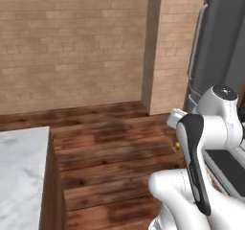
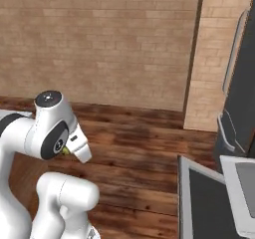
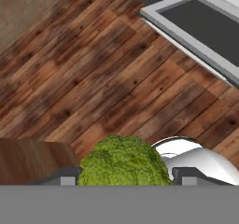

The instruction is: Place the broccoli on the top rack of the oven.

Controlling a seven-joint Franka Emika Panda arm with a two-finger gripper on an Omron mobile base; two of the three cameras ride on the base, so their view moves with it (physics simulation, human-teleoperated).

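While the gripper is clamped on the broccoli at bottom centre, the open oven door sits upper right.

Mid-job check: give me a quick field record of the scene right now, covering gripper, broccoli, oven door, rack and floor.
gripper: shut on the broccoli
broccoli: green floret between the fingertips, carried above the floor
oven door: dropped open, dark glass facing up, steel trim
top rack: light grey tray, pulled out over the door, nothing on it
floor: dark wood planks under the hand
broccoli on rack: not yet
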